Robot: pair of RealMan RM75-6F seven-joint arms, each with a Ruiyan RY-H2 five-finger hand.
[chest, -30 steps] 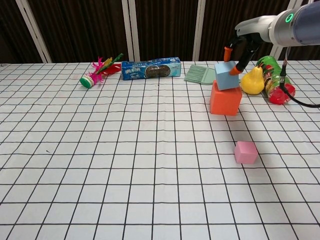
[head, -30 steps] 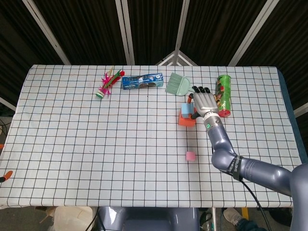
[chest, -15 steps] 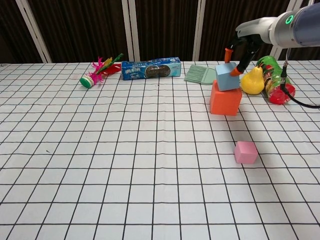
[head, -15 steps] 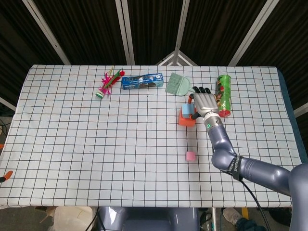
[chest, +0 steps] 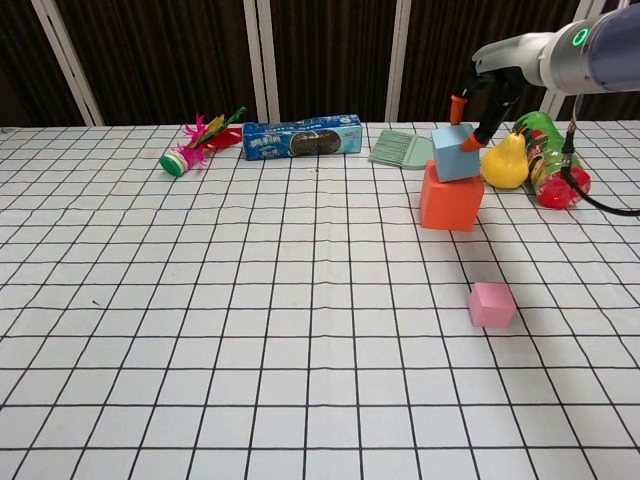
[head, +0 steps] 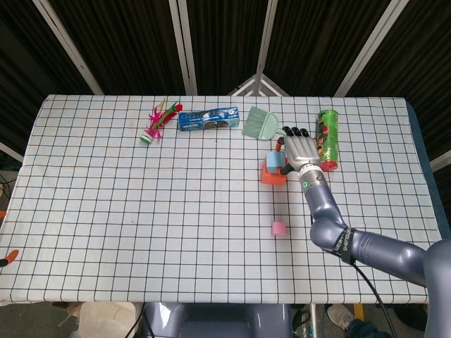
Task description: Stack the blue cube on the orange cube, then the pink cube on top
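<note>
Blue cube [chest: 455,152], matte, tilted on boxy orange cube [chest: 450,199], right hand [head: 301,148] gripping

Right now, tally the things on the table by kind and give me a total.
Cubes: 3, blue cube, orange cube, pink cube
Feather shuttlecock: 1
Cookie pack: 1
Green brush: 1
Yellow pear: 1
Chips can: 1
Total: 8
</note>
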